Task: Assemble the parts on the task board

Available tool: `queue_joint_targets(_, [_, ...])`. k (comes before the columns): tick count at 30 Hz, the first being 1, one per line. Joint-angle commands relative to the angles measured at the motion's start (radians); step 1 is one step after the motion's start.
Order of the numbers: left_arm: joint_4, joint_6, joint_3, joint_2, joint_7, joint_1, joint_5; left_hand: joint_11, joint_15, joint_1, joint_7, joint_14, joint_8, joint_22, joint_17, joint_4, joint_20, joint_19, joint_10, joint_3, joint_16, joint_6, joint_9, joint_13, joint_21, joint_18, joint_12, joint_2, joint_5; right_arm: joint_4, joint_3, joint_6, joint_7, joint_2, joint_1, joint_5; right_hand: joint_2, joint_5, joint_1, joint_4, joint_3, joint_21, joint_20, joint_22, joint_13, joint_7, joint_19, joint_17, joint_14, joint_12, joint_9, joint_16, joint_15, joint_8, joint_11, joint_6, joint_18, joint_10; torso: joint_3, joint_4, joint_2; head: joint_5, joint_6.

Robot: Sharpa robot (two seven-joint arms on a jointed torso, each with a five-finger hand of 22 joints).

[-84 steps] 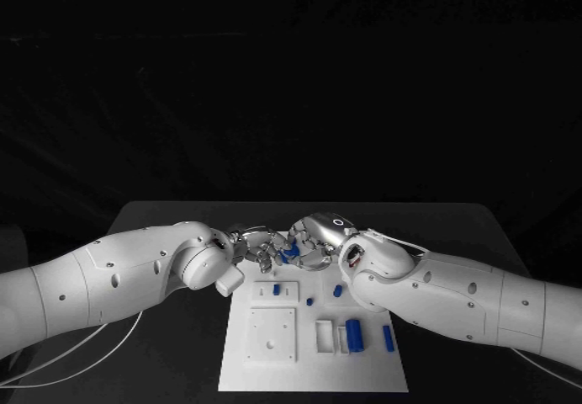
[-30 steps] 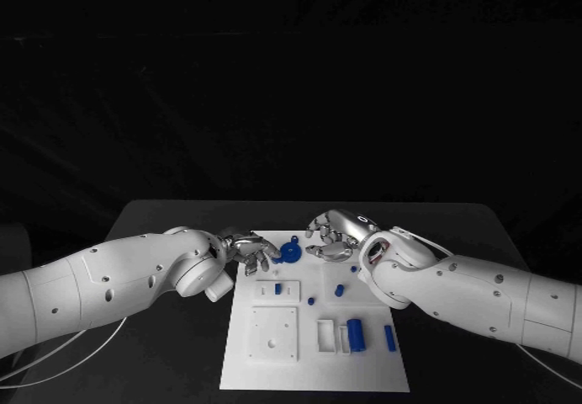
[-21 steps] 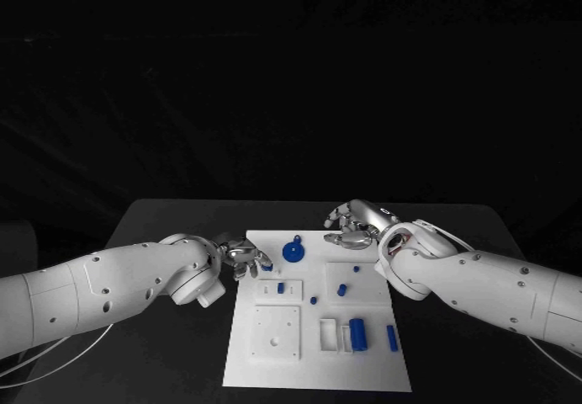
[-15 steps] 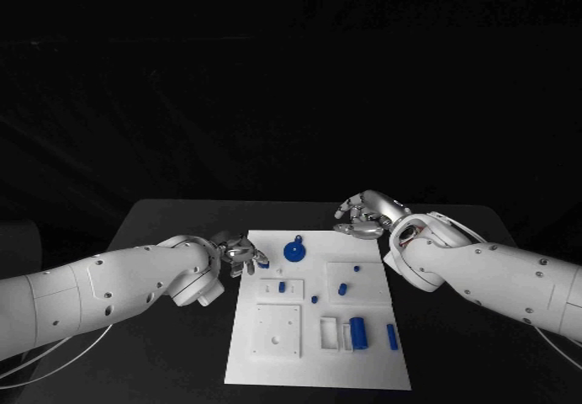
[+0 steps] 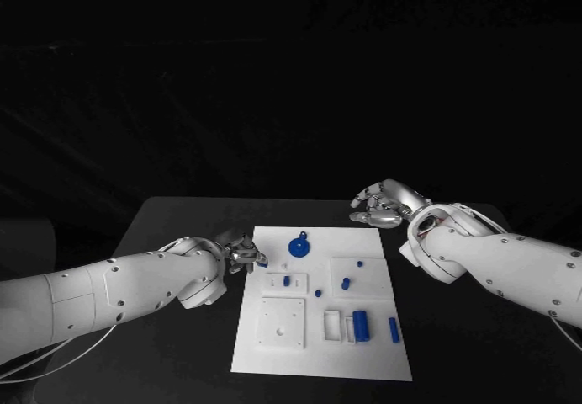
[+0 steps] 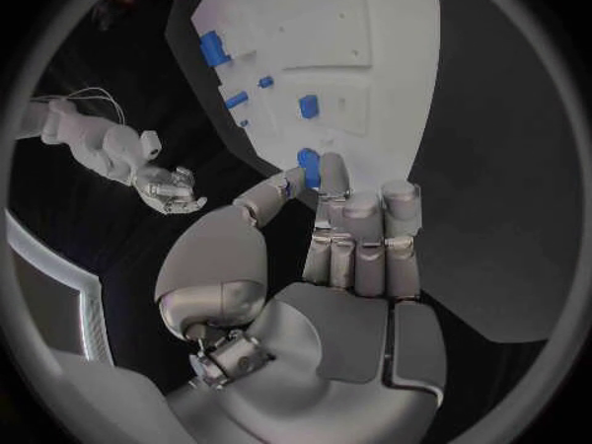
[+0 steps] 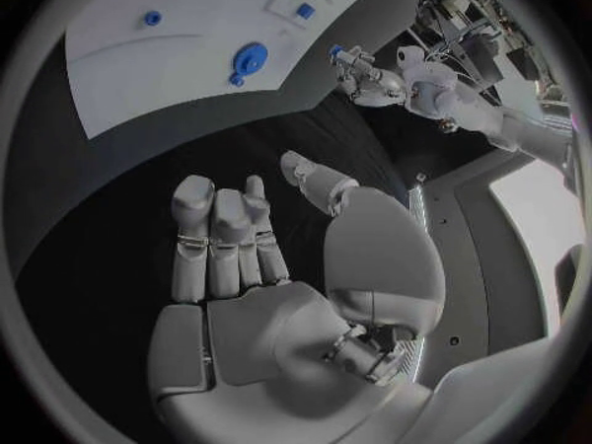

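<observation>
Task board [image 5: 364, 358]: flat white plate, raised square blocks, small blue parts.
My left hand [image 6: 324, 237]: pinches a small blue part [image 6: 309, 166] at the board's edge.
My right hand [image 7: 241, 242]: empty, fingers loosely apart above the dark surface [image 5: 182, 219].

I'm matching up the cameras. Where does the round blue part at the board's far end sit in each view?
Head view: round blue part, at the task board's far end.
Left wrist view: cannot tell it apart.
Right wrist view, on the board.
Shared landmark: the left hand, beside the board.

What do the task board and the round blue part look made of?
Task board: likely rigid plastic, matte white, with crisp recessed pockets. Round blue part: probably moulded or printed plastic, uniform saturated blue, slight sheen. Neither can be confirmed by look alone.
</observation>
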Motion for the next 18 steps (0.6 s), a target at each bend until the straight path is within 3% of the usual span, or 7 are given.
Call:
queue_joint_targets(1, [-0.001, -0.035, 0.000, 0.008, -0.041, -0.005, -0.100, -0.064, -0.056, 0.010, -0.031, 0.051, 0.020, 0.019, -0.001, 0.005, -0.097, 0.004, 0.069, 0.001, 0.007, 0.082, 0.060, 0.002, 0.006, 0.025, 0.006, -0.006, 0.021, 0.001, 0.000, 0.007, 0.021, -0.002, 0.000, -0.016, 0.009, 0.023, -0.004, -0.003, -0.001, -0.009, 0.002, 0.010, -0.003, 0.014, -0.008, -0.002, -0.007, 0.005, 0.000, -0.006, -0.003, 0.006, -0.003, -0.005, 0.069, -0.006, 0.0094, -0.0015, -0.007, 0.007, -0.011])
queue_joint_targets(2, [-0.003, -0.035, 0.000, 0.010, -0.044, -0.006, -0.111, -0.064, -0.055, 0.010, -0.031, 0.050, 0.020, 0.019, -0.002, 0.007, -0.097, 0.004, 0.069, 0.001, 0.008, 0.083, 0.062, 0.003, 0.007, 0.025, 0.007, -0.008, 0.038, 0.003, 0.000, 0.008, 0.020, -0.004, 0.000, -0.013, 0.009, 0.026, -0.004, -0.003, 0.000, -0.011, 0.002, 0.009, -0.004, 0.014, -0.010, -0.003, -0.008, 0.004, 0.000, -0.008, -0.003, 0.006, -0.002, -0.005, 0.069, -0.008, 0.0102, -0.0018, -0.007, 0.008, -0.013])
queue_joint_targets(8, [-0.016, -0.053, 0.000, 0.031, -0.069, -0.025, -0.139, -0.064, -0.055, 0.010, -0.031, 0.050, 0.019, 0.019, -0.003, 0.009, -0.096, 0.002, 0.070, 0.001, 0.012, 0.085, 0.064, 0.004, 0.009, 0.024, 0.009, -0.011, 0.047, 0.005, 0.000, 0.005, 0.021, -0.006, 0.000, -0.016, 0.010, 0.029, -0.004, -0.004, 0.000, -0.012, 0.003, 0.009, -0.005, 0.014, -0.011, -0.005, -0.009, 0.003, 0.000, -0.010, -0.003, 0.006, -0.002, -0.005, 0.069, -0.009, 0.0171, -0.0052, -0.008, 0.009, -0.016])
queue_joint_targets(13, [-0.032, -0.056, 0.001, 0.046, -0.079, -0.048, -0.147, -0.064, -0.054, 0.010, -0.032, 0.050, 0.019, 0.020, -0.003, 0.008, -0.095, -0.002, 0.072, -0.001, 0.018, 0.089, 0.067, 0.007, 0.012, 0.023, 0.013, -0.011, 0.063, 0.005, 0.000, 0.003, 0.020, -0.006, 0.000, -0.016, 0.010, 0.030, -0.004, -0.004, 0.000, -0.013, 0.003, 0.009, -0.006, 0.014, -0.011, -0.005, -0.009, 0.003, 0.000, -0.010, -0.003, 0.006, -0.002, -0.005, 0.069, -0.009, 0.0168, -0.0062, -0.007, 0.006, -0.021])
queue_joint_targets(18, [-0.042, -0.055, 0.001, 0.054, -0.080, -0.062, -0.154, -0.066, -0.056, 0.009, -0.033, 0.053, 0.019, 0.020, -0.003, 0.007, -0.096, -0.001, 0.074, -0.003, 0.024, 0.092, 0.069, 0.009, 0.016, 0.024, 0.017, -0.010, 0.068, 0.005, 0.000, 0.006, 0.017, -0.005, 0.000, -0.016, 0.010, 0.031, -0.005, -0.004, 0.000, -0.013, 0.004, 0.009, -0.006, 0.014, -0.011, -0.005, -0.009, 0.002, 0.000, -0.011, -0.003, 0.007, -0.002, -0.005, 0.069, -0.009, 0.0141, -0.0046, -0.006, 0.003, -0.023])
